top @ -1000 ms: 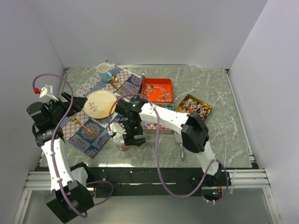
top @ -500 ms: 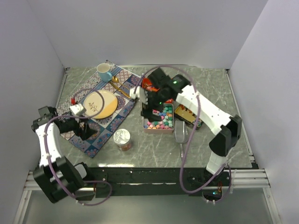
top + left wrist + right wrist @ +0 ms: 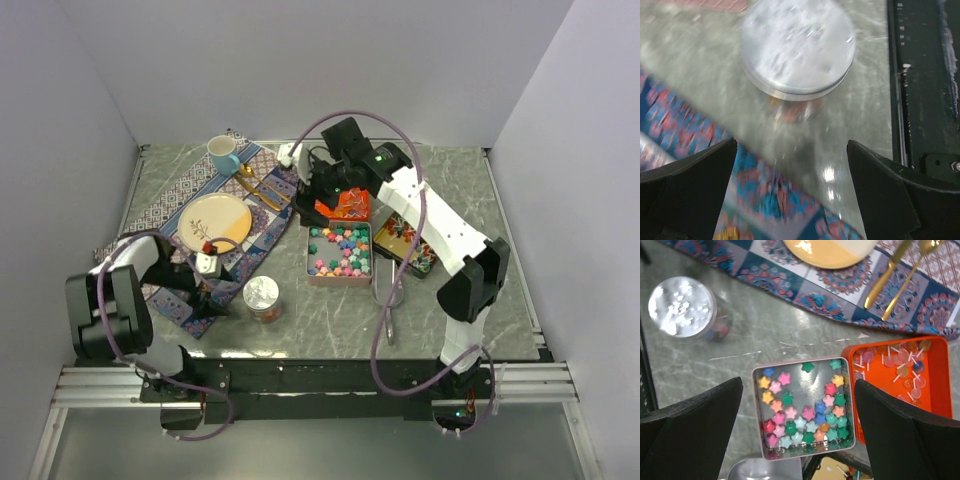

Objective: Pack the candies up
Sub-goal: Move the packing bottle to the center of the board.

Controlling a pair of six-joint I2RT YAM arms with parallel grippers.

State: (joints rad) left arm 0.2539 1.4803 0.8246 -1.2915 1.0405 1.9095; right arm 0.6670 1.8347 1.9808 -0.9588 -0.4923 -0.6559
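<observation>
The right gripper (image 3: 799, 384) hangs with its jaws spread wide and nothing between them, looking down at a slant on the candies (image 3: 805, 410): pink, green, blue and yellow stars lying loose in a pink tin (image 3: 754, 410) on the marble table (image 3: 790, 335). Just beside that tin, touching or nearly so, sits an orange tin (image 3: 892, 342) holding pale pieces on thin white stems. From above, more wrapped sweets (image 3: 405, 238) show to the right of the pink tin, partly under the right arm, and a silver scoop (image 3: 388, 296) lies near them. Over on the left side, the left gripper (image 3: 792, 144) is also gaping and empty, low over the edge of the patterned placemat (image 3: 765, 200) and pointed at a small jar with a silver lid (image 3: 797, 47), which is blurred in its camera. A yellow plate (image 3: 215, 220), gold cutlery (image 3: 895, 270) and a blue cup (image 3: 222, 152) rest on the mat.
</observation>
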